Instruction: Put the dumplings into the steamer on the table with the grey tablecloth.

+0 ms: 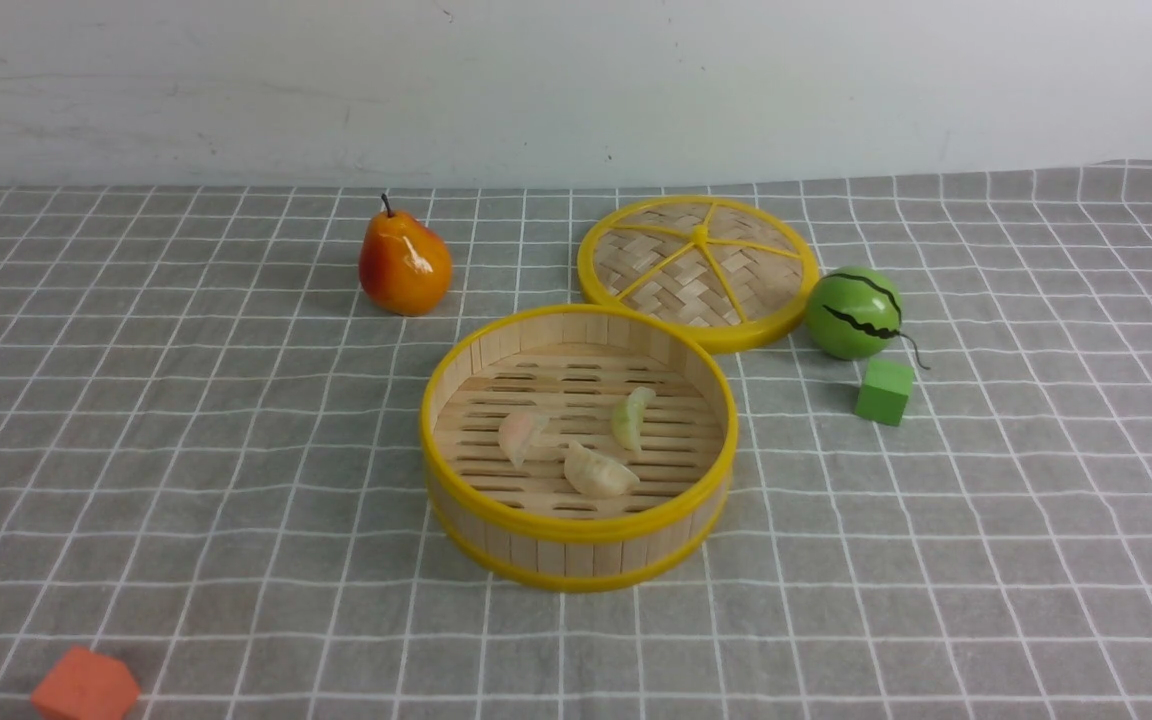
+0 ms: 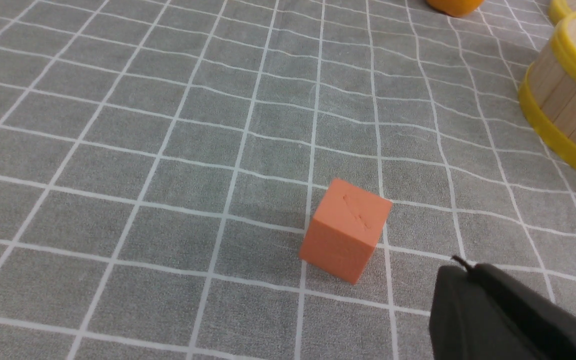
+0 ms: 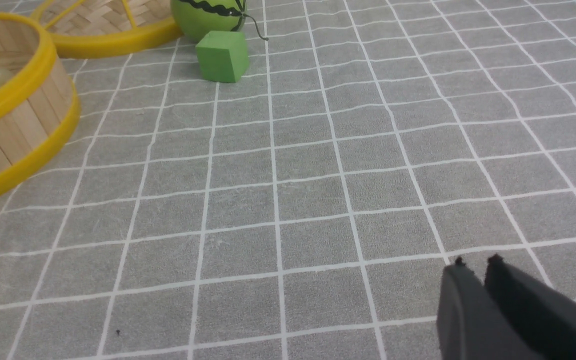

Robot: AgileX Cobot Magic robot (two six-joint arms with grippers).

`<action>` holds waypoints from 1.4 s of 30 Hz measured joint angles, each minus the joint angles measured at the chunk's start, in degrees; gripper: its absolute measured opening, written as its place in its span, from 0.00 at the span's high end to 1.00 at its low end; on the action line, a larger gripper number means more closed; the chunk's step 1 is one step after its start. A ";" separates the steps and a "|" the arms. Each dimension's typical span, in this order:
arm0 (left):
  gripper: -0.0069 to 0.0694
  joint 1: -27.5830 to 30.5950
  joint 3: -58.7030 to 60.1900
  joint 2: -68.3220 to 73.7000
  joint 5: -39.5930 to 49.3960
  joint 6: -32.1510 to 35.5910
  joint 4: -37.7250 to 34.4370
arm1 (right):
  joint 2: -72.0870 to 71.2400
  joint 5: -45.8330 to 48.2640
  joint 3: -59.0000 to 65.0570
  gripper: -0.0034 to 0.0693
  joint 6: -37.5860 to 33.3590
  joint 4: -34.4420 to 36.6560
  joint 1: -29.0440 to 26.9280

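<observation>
- The table's grey tablecloth (image 1: 186, 420), fabric crossed by thin white lines into squares, fills all three views; its edges are cut off.
- The round steamer (image 1: 576, 545) of light wooden slats with yellow rims sits mid-table, whole only in the front view; both wrist views crop it.
- A flat woven-bamboo lid (image 1: 698, 270) with a yellow rim touches the steamer's far rim.
- An orange-red pear (image 1: 404, 263) stands far left of the steamer; a green striped toy melon (image 1: 853, 313) sits beside the lid, a green cube (image 1: 883, 391) just in front.
- An orange cube (image 1: 84, 686) is cut off at the near left edge.
- The left gripper (image 2: 460, 265), black, shows only partly, fingers pressed together, empty.
- The right gripper (image 3: 474, 265) shows two tips with a narrow slit between, holding nothing.
- Three glossy crescent dumplings lie apart on the steamer's slotted floor: pinkish (image 1: 521, 435), pale green (image 1: 632, 417), cream (image 1: 599, 472). Their pleats are hard to make out.
</observation>
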 joint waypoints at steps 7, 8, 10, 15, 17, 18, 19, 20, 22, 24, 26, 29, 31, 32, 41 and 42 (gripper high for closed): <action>0.93 0.00 0.00 0.00 0.00 0.00 0.00 | 0.00 0.00 0.00 0.85 0.00 0.00 0.00; 0.93 0.00 0.00 0.00 0.00 0.00 0.00 | 0.00 0.00 0.00 0.85 0.00 0.00 0.00; 0.93 0.00 0.00 0.00 0.00 0.00 0.00 | 0.00 0.00 0.00 0.84 0.00 0.00 0.00; 0.93 0.00 0.00 0.00 0.00 0.00 0.00 | 0.00 0.00 0.00 0.84 0.00 0.00 0.00; 0.93 0.00 0.00 0.00 0.00 0.00 0.00 | 0.00 0.00 0.00 0.84 0.00 0.00 0.00; 0.93 0.00 0.00 0.00 0.00 0.00 0.00 | 0.00 0.00 0.00 0.84 0.00 0.00 0.00; 0.92 0.00 0.00 0.00 0.00 0.00 0.00 | 0.00 0.00 0.00 0.83 0.00 0.00 0.00; 0.92 0.00 0.00 0.00 0.00 0.00 0.00 | 0.00 0.00 0.00 0.83 0.00 0.00 0.00; 0.92 0.00 0.00 0.00 0.00 0.00 0.00 | 0.00 0.00 0.00 0.83 0.00 0.06 0.00; 0.92 0.00 0.00 0.00 0.00 0.00 0.00 | 0.00 0.00 0.00 0.83 0.00 0.06 0.00; 0.92 0.00 0.00 0.00 0.00 0.00 0.00 | 0.00 0.00 0.00 0.82 0.00 0.06 0.00; 0.91 0.00 0.00 0.00 0.00 0.00 0.00 | 0.00 0.00 0.00 0.82 0.00 0.06 0.00; 0.91 0.00 0.00 0.00 0.00 0.00 0.00 | 0.00 0.00 0.00 0.82 0.00 0.06 0.00; 0.91 0.00 0.00 0.00 0.00 0.00 0.00 | 0.00 0.00 0.00 0.82 0.00 0.06 0.00; 0.91 0.00 0.00 0.00 0.00 0.00 0.00 | 0.00 0.00 0.00 0.80 0.00 0.06 0.00; 0.91 0.00 0.00 0.00 0.00 0.00 0.00 | 0.00 0.00 0.00 0.80 0.00 0.06 0.00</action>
